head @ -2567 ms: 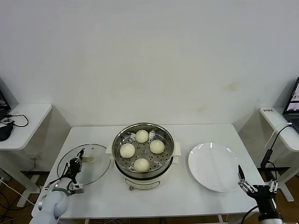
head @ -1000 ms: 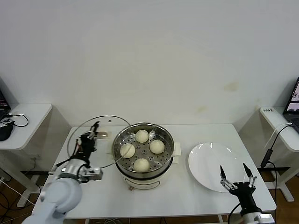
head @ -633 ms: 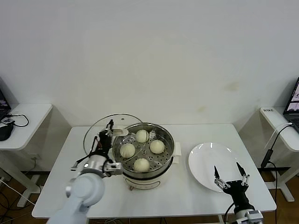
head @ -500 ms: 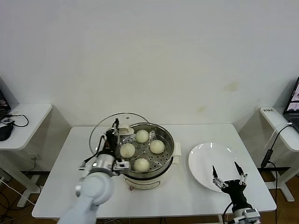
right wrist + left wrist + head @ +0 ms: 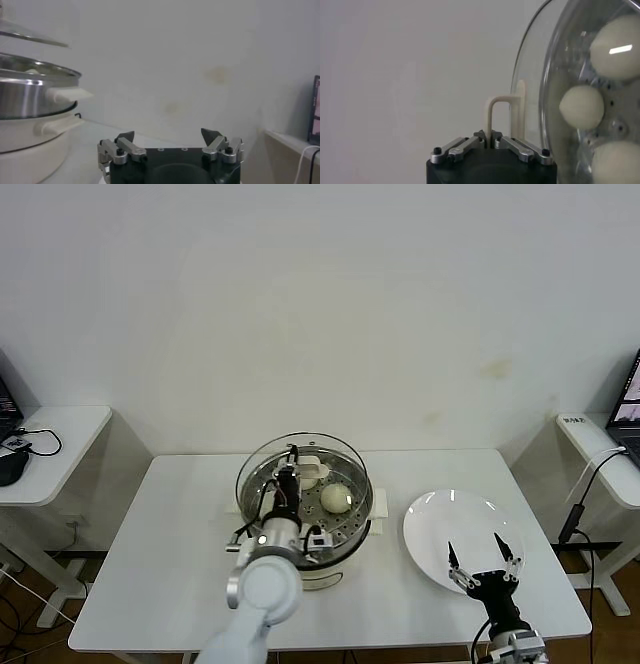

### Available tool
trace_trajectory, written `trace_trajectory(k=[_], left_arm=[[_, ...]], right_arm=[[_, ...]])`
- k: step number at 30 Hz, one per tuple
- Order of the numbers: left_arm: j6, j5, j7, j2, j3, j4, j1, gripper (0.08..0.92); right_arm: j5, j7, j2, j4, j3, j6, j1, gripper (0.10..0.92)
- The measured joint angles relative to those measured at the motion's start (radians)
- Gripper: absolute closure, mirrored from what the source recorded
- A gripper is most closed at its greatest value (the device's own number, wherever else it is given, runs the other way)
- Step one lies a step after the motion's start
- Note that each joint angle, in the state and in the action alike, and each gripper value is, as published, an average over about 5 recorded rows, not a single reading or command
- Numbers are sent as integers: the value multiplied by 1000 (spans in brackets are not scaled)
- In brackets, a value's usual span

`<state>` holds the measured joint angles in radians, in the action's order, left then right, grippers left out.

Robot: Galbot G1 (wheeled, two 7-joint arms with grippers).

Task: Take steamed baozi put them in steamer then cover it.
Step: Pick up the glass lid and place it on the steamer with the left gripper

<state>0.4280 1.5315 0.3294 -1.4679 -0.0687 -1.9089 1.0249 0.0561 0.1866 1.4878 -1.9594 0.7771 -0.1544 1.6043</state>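
The steel steamer (image 5: pixel 352 514) sits on its white pot (image 5: pixel 325 572) at the table's middle. My left gripper (image 5: pixel 291 469) is shut on the cream handle (image 5: pixel 492 110) of the round glass lid (image 5: pixel 345 454). It holds the lid just above the steamer, with a gap showing under the lid (image 5: pixel 30 37) over the steamer rim (image 5: pixel 35 75). One baozi (image 5: pixel 336 498) shows whole in the head view, another in part; my left arm hides the rest there. Three baozi (image 5: pixel 581 106) show through the glass in the left wrist view. My right gripper (image 5: pixel 484 559) hangs open and empty at the plate's near edge.
A flat white plate (image 5: pixel 455 519) lies right of the steamer, with nothing on it. Side tables stand off both ends of the table, the left one (image 5: pixel 60 434) with a cable on it. The pot's side handle (image 5: pixel 67 94) juts toward the plate.
My left gripper has carried the glass lid rightward from the table's left side to above the steamer. The right gripper has drifted a little left near the plate, still open.
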Motion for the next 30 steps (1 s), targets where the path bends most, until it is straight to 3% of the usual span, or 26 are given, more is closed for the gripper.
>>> trace_trajectory(k=[7, 30], left_arm=[[-12, 65, 10, -41, 10, 20, 19, 864], [-32, 128, 13, -75, -12, 51, 49, 864]], right_arm=[[6, -2, 0, 1, -3, -1, 2, 203], [13, 0, 1, 3, -14, -9, 10, 203]])
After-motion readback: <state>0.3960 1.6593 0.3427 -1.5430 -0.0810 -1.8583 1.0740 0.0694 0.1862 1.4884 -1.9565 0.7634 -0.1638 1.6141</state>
